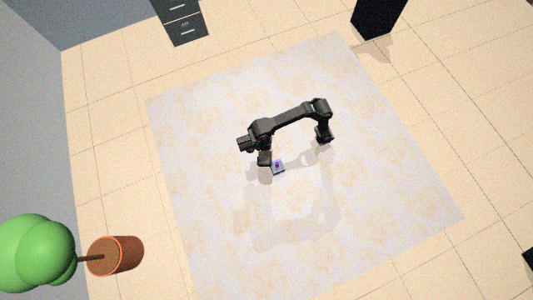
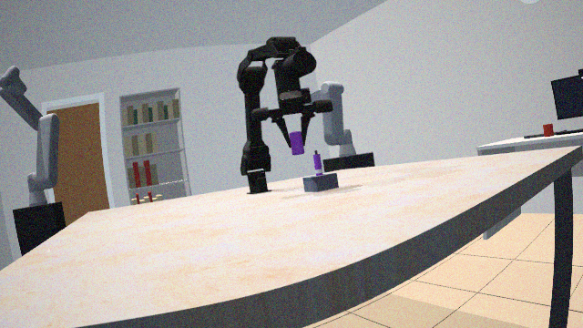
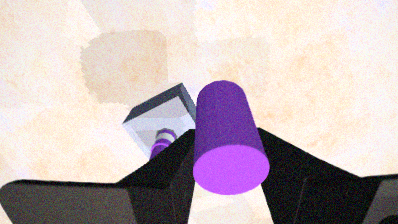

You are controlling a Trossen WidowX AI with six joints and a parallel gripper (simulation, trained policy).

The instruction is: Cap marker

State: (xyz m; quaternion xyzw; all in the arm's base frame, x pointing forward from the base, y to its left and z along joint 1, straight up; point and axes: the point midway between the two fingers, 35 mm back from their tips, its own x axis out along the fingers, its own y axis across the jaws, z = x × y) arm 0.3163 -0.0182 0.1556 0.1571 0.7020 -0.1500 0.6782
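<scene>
Standing behind the pale mottled table (image 1: 354, 175) (image 2: 219, 246) (image 3: 320, 75), a bookshelf (image 2: 183, 157) adjoins a brown door (image 2: 82, 155)

Around the room: bookshelf, door, desk and potted plant

Over by the wall there's a bookshelf (image 2: 183, 155) with red and tan books, beside a brown door (image 2: 82, 159). A red cup (image 2: 547, 130) sits on the white desk (image 2: 496, 145) near a dark monitor (image 2: 567, 97). From above, I see a round green plant (image 1: 43, 252) in a terracotta pot (image 1: 132, 252), and a dark drawer cabinet (image 1: 185, 32) with pale handles standing on the tiled floor (image 1: 112, 167).
</scene>
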